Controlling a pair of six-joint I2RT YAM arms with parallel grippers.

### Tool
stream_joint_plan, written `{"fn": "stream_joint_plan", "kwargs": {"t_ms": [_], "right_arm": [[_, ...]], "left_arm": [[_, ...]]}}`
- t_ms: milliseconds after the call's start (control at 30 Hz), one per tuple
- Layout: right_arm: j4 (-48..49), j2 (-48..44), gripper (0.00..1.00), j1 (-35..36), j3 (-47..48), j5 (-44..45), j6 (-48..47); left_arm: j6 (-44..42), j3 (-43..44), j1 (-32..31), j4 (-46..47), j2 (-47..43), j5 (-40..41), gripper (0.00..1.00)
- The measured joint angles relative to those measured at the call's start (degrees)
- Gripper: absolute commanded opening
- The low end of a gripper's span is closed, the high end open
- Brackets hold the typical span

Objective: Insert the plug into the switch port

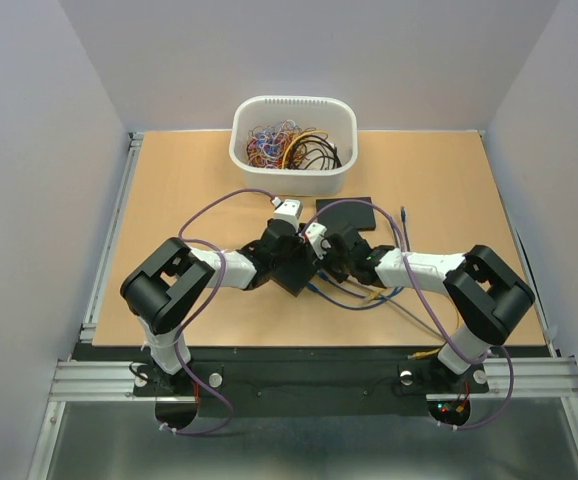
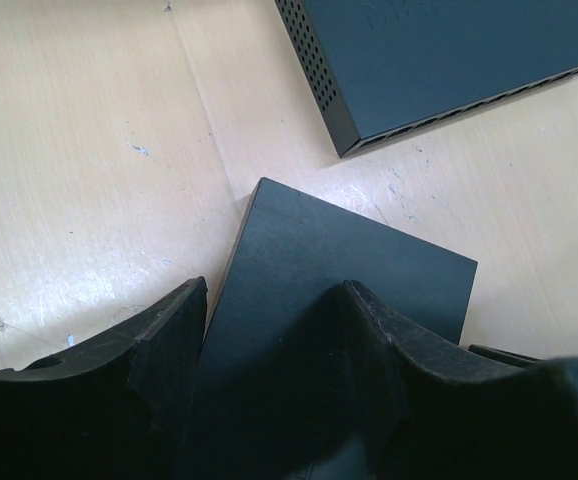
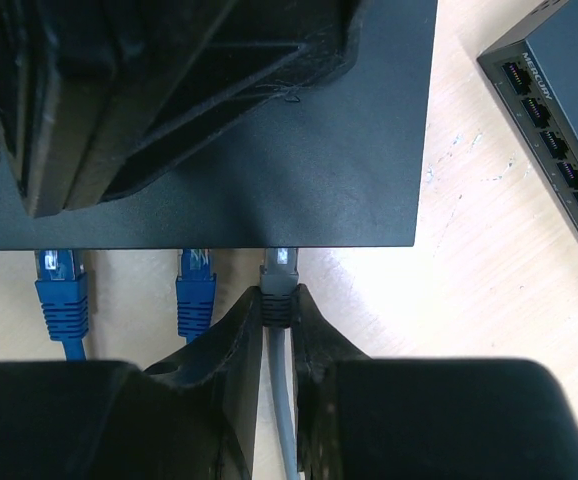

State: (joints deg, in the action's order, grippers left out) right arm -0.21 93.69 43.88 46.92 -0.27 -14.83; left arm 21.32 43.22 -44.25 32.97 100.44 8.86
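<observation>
The right end effector (image 3: 277, 315) pinches a grey-looking plug (image 3: 279, 268) at the switch (image 3: 269, 170) edge; the left end effector (image 2: 269, 330) rests on the switch. Next: push straight in.

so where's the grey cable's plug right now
In the right wrist view, the grey plug sits pinched in the right gripper, at the black switch's near edge, right of two blue plugs.

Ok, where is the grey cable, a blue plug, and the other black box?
grey cable (image 3: 282, 420): right wrist view, cord between the fingers.
blue plug (image 3: 61, 295): right wrist view, ribbed boot.
other black box (image 3: 569, 70): right wrist view, top face.
</observation>
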Motion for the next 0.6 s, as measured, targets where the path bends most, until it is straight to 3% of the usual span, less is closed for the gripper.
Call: {"fn": "stream_joint_plan", "kwargs": {"t_ms": [200,367,500,600], "right_arm": [[0.2,0.0,0.01,0.0,0.0,0.0,0.7],[1.9,-0.5,0.0,0.0,-1.1,0.4,2.6],[8.6,-2.3,0.0,0.0,-5.6,0.5,4.3],[13.1,-3.7,0.0,0.3,-8.9,0.4,5.2]], "left_arm": [[0.5,0.0,-0.5,0.3,0.3,1.4,0.64],[2.1,1.4,-1.2,-2.4,0.4,3.5,0.79],[2.0,2.5,-1.7,-4.9,0.4,3.5,0.93],[0.9,2.7,-2.0,-7.0,-0.3,1.9,0.96]]}}
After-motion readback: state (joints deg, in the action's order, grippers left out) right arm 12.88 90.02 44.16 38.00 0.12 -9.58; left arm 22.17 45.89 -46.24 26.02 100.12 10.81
